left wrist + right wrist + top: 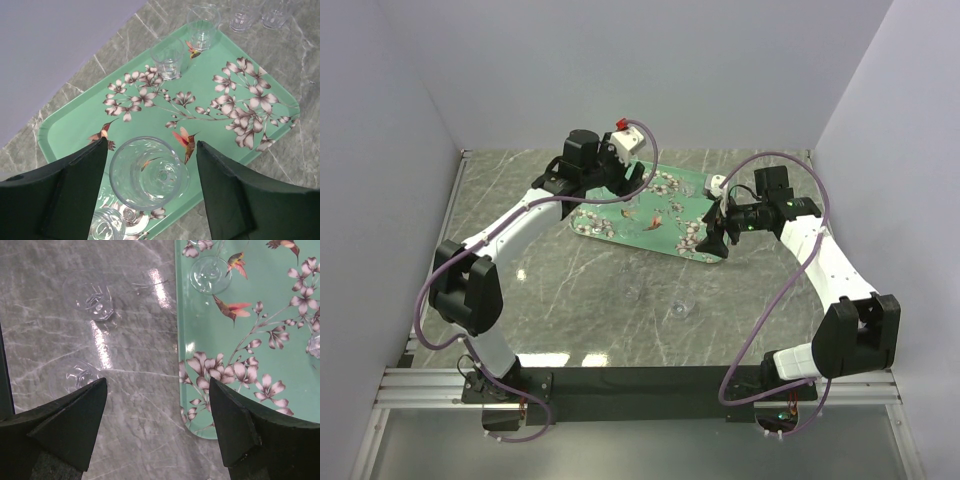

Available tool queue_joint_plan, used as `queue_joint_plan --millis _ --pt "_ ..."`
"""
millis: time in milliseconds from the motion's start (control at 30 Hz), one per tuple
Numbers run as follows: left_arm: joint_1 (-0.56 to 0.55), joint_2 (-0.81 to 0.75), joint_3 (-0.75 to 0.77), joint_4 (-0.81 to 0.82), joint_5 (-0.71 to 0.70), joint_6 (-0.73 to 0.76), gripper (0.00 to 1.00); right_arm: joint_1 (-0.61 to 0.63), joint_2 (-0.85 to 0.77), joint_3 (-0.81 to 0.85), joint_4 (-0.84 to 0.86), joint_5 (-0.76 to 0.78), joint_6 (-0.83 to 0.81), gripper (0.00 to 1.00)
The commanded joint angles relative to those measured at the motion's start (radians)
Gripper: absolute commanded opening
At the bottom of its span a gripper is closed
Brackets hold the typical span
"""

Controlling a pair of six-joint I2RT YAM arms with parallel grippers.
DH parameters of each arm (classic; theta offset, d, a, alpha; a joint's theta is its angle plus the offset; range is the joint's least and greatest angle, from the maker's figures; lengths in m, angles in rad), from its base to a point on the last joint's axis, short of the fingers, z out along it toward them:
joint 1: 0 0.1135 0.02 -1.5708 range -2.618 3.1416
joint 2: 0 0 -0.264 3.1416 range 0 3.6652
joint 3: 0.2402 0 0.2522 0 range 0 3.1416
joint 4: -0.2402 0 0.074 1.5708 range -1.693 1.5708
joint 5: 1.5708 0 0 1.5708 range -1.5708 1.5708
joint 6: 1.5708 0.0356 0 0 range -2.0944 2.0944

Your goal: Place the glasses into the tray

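While hovering over the mint-green blossom-printed tray (75,125), brackets a clear stemmed glass (149,172) standing on it with the left gripper (151,145) spread wide, not touching. Holds the right gripper (157,382) wide above the grey marble table (140,335) beside the tray's edge, near 2 clear tumblers (95,300).

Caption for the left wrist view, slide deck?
Left claw open over a clear glass standing on the flowered green tray.
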Motion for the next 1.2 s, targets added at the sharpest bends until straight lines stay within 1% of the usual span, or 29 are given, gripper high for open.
queue_joint_plan --millis 0,167,367,500,600,633,667,733,800,867,933,967,1033,1067,1133,1167 --pt "0.001 -0.052 0.011 0.046 0.006 -0.016 0.78 -0.009 0.004 0.043 0.012 -0.014 -0.001 0.89" --pt "0.001 -0.078 0.033 0.043 -0.001 -0.023 0.84 -0.009 0.001 0.045 0.008 -0.014 -0.003 0.89" --pt "0.0 -0.129 0.056 0.029 -0.02 -0.022 0.87 -0.009 -0.001 0.052 0.003 -0.014 -0.001 0.89" --pt "0.0 -0.169 0.07 0.035 -0.029 -0.048 0.89 -0.009 -0.001 0.068 -0.015 -0.02 -0.018 0.89" --pt "0.0 -0.215 0.068 0.047 -0.038 -0.072 0.9 -0.009 -0.001 0.08 -0.058 -0.036 -0.064 0.89" --pt "0.0 -0.228 0.058 0.053 -0.04 -0.077 0.9 -0.009 -0.002 0.085 -0.096 -0.045 -0.081 0.89" --pt "0.0 -0.259 0.053 0.056 -0.044 -0.084 0.91 -0.009 -0.002 0.089 -0.122 -0.046 -0.131 0.89" --pt "0.0 -0.291 0.045 0.049 -0.055 -0.095 0.91 -0.012 -0.001 0.104 -0.167 -0.028 -0.164 0.89" --pt "0.0 -0.34 0.035 0.036 -0.061 -0.112 0.93 -0.046 0.008 0.126 -0.167 -0.025 -0.135 0.89" --pt "0.0 -0.398 0.007 0.02 -0.076 -0.134 0.95 -0.107 0.04 0.156 -0.201 -0.046 -0.107 0.89" --pt "0.0 -0.445 -0.034 0.006 -0.102 -0.155 0.96 -0.136 0.079 0.206 -0.225 -0.047 -0.083 0.89" --pt "0.001 -0.493 -0.051 -0.003 -0.133 -0.178 0.97 -0.182 0.086 0.216 -0.219 -0.033 -0.036 0.89" --pt "0.0 -0.546 -0.109 -0.017 -0.164 -0.2 0.99 -0.199 0.097 0.23 -0.154 0.019 0.041 0.88" --pt "0.0 -0.599 -0.128 -0.037 -0.214 -0.251 0.99 -0.205 0.099 0.239 -0.125 0.098 0.131 0.88" --pt "0.003 -0.656 -0.192 -0.059 -0.265 -0.281 0.99 -0.219 0.109 0.249 -0.044 0.183 0.228 0.88" --pt "0.001 -0.714 -0.217 -0.072 -0.306 -0.31 0.99 -0.224 0.117 0.256 -0.02 0.24 0.334 0.88"
